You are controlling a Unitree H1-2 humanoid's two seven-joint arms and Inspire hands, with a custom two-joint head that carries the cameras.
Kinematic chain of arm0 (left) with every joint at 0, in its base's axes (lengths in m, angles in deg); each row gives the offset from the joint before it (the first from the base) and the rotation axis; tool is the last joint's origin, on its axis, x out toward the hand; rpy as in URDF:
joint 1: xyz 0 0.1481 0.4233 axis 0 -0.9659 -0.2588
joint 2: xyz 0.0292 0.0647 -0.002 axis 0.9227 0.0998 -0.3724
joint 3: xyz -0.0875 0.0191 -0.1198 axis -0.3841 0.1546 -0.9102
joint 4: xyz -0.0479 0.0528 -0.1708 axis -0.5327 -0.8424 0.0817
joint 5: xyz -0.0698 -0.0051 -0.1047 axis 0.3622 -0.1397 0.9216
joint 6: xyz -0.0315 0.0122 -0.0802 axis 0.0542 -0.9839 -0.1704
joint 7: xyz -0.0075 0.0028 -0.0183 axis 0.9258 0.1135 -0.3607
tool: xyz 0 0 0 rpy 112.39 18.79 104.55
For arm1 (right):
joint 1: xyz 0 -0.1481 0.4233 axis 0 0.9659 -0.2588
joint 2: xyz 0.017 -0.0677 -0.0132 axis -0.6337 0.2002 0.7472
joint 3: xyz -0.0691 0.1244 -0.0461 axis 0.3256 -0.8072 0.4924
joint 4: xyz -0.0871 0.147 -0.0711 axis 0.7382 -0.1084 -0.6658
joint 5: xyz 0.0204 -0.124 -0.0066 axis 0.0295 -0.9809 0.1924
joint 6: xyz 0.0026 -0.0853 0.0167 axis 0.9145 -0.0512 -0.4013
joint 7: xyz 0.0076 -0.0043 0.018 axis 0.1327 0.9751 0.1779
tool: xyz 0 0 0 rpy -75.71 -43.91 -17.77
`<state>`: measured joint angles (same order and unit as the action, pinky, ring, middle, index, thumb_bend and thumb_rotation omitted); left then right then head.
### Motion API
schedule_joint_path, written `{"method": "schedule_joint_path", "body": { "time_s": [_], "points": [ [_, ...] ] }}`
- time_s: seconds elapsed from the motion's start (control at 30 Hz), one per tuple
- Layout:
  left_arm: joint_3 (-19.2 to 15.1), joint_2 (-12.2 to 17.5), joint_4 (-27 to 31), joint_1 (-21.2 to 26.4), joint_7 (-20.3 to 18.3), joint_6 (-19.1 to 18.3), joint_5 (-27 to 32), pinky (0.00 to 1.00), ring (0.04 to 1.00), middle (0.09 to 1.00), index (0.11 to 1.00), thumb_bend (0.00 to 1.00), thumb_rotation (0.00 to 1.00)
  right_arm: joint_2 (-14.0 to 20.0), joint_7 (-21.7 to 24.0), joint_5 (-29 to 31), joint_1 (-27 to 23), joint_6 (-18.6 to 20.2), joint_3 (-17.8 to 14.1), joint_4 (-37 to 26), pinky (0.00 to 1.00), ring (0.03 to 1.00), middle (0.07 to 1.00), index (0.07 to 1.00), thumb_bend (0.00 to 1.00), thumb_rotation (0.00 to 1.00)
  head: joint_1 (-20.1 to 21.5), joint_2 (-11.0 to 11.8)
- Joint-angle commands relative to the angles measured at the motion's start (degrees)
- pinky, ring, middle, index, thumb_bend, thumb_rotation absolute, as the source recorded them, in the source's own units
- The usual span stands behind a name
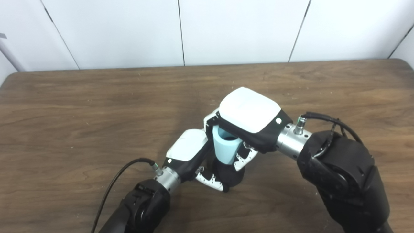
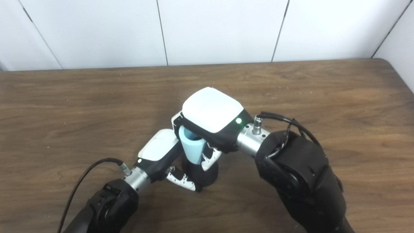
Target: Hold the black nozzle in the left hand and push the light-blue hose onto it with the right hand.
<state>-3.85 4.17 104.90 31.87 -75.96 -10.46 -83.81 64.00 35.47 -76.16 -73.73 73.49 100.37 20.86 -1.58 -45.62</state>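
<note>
In the left eye view, the bulky black right forearm (image 1: 346, 174) fills the lower right corner, nearest the lens, with a cable looping over its metal wrist. Its right hand (image 1: 249, 121), white-shelled and smooth on the back, reaches leftward and is wrapped around the light-blue hose (image 1: 225, 147), a short matte tube standing nearly upright with its dark open mouth facing up. Just below the hose sits the black nozzle (image 1: 230, 176), a rounded dark piece against which the hose's lower end rests; whether it is pushed fully on cannot be told. The left hand (image 1: 190, 152) comes up from the lower left, fingers (image 1: 210, 181) curled around the nozzle from the left side. The brown tabletop (image 1: 81, 119) is wood-grained with faint specks, and wide bare areas lie to the left, right and back of the hands; its far edge meets a white panelled wall (image 1: 129, 32).

In the right eye view, the same cluster sits slightly left of centre. The right hand (image 2: 212, 116) shows a green light near the wrist, and grips the hose (image 2: 193, 147) from above and behind. The left hand (image 2: 160, 152) clasps the nozzle (image 2: 202, 176), which stands close above the tabletop (image 2: 355, 97). The tabletop's rounded right corner shows, well apart from the hands.
</note>
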Motion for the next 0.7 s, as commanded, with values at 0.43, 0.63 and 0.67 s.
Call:
{"method": "schedule_joint_path", "body": {
  "time_s": [0.43, 0.63, 0.67],
  "points": [
    [3.04, 0.47, -3.63, -3.38, -5.50, -0.93, -0.71, 0.89, 0.639, 0.486, 0.489, 0.52, 0.00, -0.17, 3.80, -0.59, -1.99, 1.01, -1.28, 2.24, 0.73, 0.724, 0.710, 0.697, 0.92, 0.21, 0.01, 0.13],
    [3.02, 0.33, -3.64, -3.30, -5.62, -1.03, -0.64, 0.89, 0.639, 0.488, 0.488, 0.52, 0.00, -0.66, 3.28, -1.20, -2.28, 0.81, -1.22, 2.22, 0.91, 0.936, 0.959, 0.874, 0.99, 0.37, 0.11, 0.09],
    [3.02, 0.33, -3.64, -3.32, -5.62, -1.02, -0.63, 0.89, 0.639, 0.488, 0.488, 0.52, 0.00, -0.67, 3.28, -1.44, -2.41, 0.67, -1.19, 2.06, 0.94, 0.956, 0.978, 0.891, 1.00, 0.38, -0.01, 0.11]
  ]
}}
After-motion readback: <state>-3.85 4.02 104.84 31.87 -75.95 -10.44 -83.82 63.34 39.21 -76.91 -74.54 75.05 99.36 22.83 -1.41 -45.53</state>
